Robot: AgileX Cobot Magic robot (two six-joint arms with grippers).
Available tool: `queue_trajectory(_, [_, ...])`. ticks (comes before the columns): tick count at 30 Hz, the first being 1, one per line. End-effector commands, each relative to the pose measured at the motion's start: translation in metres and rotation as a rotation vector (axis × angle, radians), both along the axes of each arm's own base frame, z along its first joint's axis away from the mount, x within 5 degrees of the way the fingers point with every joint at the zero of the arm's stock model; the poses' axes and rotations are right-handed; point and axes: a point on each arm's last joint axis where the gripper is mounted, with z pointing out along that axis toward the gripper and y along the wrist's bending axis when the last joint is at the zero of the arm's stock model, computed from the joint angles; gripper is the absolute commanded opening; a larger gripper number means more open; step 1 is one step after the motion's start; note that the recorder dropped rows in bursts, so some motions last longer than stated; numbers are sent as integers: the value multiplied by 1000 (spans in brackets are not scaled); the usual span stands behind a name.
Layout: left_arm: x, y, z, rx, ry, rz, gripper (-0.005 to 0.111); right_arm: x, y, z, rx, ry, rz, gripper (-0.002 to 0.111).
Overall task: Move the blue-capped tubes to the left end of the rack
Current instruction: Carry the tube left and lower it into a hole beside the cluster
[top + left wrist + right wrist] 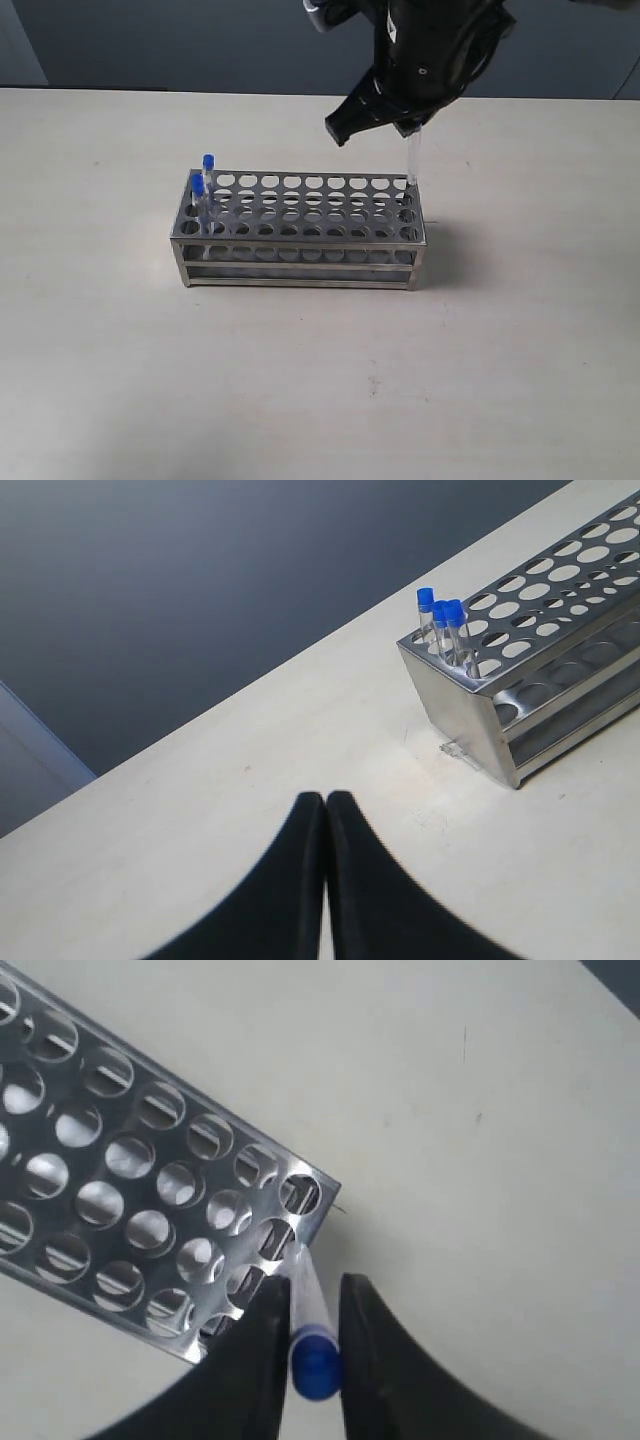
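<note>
The silver rack stands in the middle of the table. Three blue-capped tubes stand upright in holes at its left end; the exterior view shows only two of their caps. My right gripper hangs over the rack's right end, shut on a fourth blue-capped tube just below its cap. That tube hangs upright, its lower tip at the top plate's far right corner hole. My left gripper is shut and empty, over bare table short of the rack's left end.
The beige table stretches all round the rack. Its far edge meets a dark wall. The right arm's black body hangs above the rack's right end.
</note>
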Motion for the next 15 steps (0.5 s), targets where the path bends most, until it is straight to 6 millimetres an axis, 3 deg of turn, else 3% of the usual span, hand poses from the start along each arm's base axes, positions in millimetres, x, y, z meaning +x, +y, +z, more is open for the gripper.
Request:
queue_trajectory(1, [0,0,2,-7,-4,-5,1,-5,12,9,86,-19,108,0])
queue_trajectory(8, [0,0,2,-7,-4,-5,1,-29,63,14,257,-132,398,0])
queue_trajectory(15, [0,0,2,-7,-4,-5,1,-40,99,-10,278,-176,548,0])
